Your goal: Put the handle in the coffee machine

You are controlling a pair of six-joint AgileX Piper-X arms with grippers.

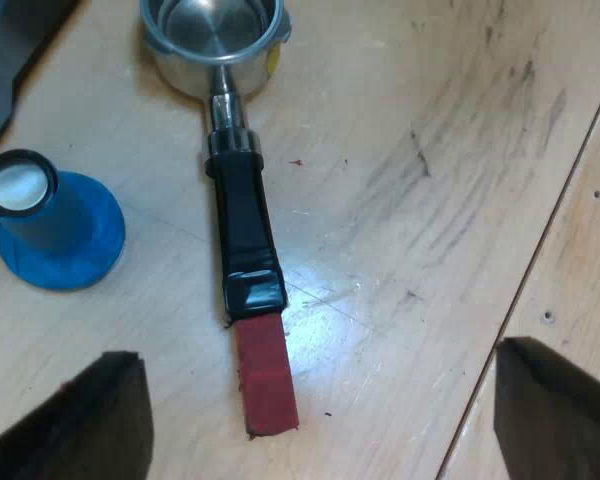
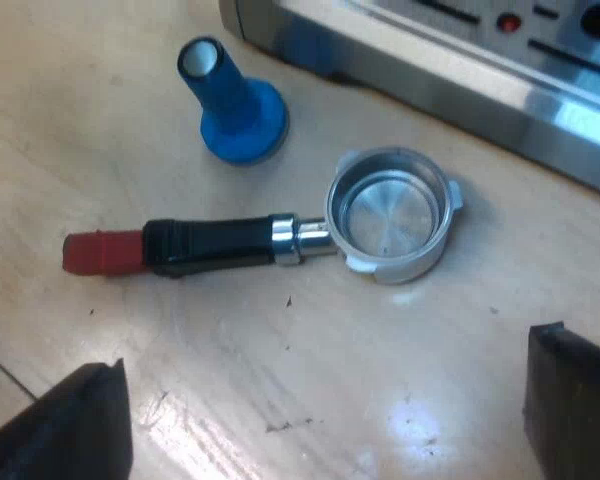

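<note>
**Both grippers wide open, holding nothing**

Your left gripper [image 1: 315, 350] points down from above. Its two black fingers [image 1: 85, 425] are spread far apart, with nothing gripped between them. Your right gripper [image 2: 325, 347] is in the same pose, aimed downward with its two black fingers [image 2: 575, 400] set wide apart and nothing gripped. Both grippers hang in the air, and their fingertips touch nothing.

The holder [image 2: 280, 240] is lying loose and flat on the wooden counter [image 2: 380, 380], its empty metal basket facing up and its black handle ending in red. Its basket end is sitting near the machine [image 2: 450, 70], just apart from the silver front.
</note>
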